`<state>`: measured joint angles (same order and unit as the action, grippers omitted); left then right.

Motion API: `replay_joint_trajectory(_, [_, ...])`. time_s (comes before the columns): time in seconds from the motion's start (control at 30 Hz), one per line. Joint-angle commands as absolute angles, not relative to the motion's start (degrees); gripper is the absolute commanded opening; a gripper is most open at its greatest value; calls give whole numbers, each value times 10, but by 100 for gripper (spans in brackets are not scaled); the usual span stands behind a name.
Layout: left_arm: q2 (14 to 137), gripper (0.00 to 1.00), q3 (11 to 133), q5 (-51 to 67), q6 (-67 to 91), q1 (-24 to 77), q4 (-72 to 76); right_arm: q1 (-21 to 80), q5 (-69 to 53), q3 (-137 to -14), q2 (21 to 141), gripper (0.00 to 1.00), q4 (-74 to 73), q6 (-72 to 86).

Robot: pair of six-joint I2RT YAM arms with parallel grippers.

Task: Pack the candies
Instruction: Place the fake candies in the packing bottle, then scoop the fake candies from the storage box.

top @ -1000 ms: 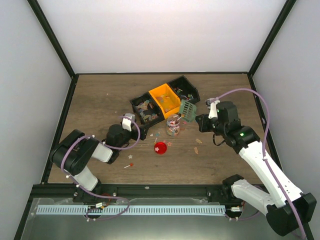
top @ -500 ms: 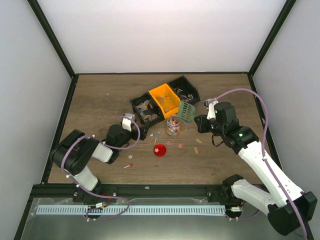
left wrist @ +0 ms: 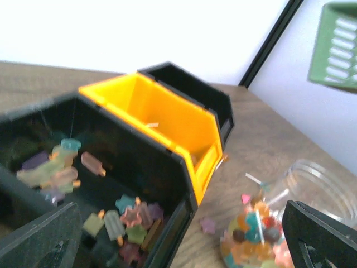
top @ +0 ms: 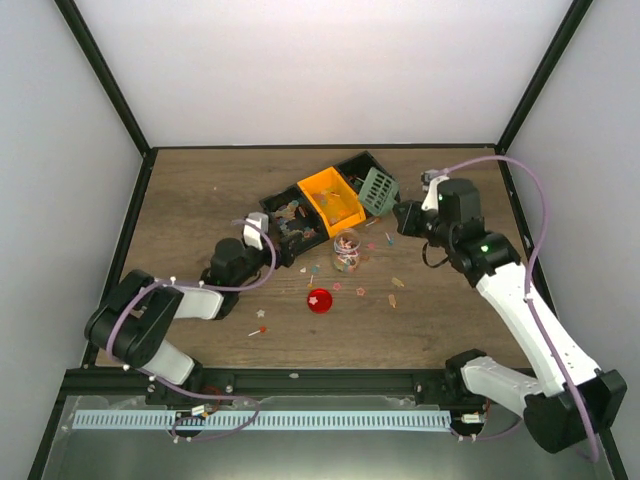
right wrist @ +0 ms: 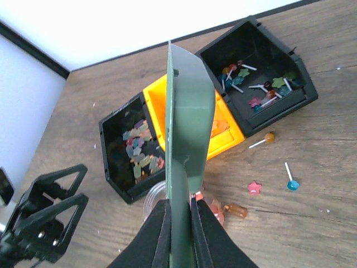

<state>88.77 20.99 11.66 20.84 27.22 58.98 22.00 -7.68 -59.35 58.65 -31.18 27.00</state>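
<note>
From the right wrist, the scoop point(right wrist: 188, 120) covers most candies point(left wrist: 254, 234) in the jar point(right wrist: 151, 199).

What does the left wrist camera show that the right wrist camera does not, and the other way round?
Left wrist only: the candies piled in the jar, which the other view mostly hides. Right wrist only: lollipops in the far black bin, loose sweets on the table, the right gripper shut on the green scoop. Both: the scoop, the yellow bin, sweets in the near black bin.
</note>
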Motion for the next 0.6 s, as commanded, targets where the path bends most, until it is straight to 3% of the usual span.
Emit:
replay_joint_trajectory(0.0, [851,100,261,86,208,269,517,168,-117,-642,635,1,-292,312])
replay_joint_trajectory(0.13, [856,100,351,-5,187,267,338,110,-197,-659,698,1,-295,344])
replay_joint_trajectory(0.33, [876,100,439,-97,220,254,179,91,-205,-685,761,1,-302,370])
replay_joint_trajectory(0.57, [915,81,498,-143,270,254,80,90,-182,-749,841,1,-334,396])
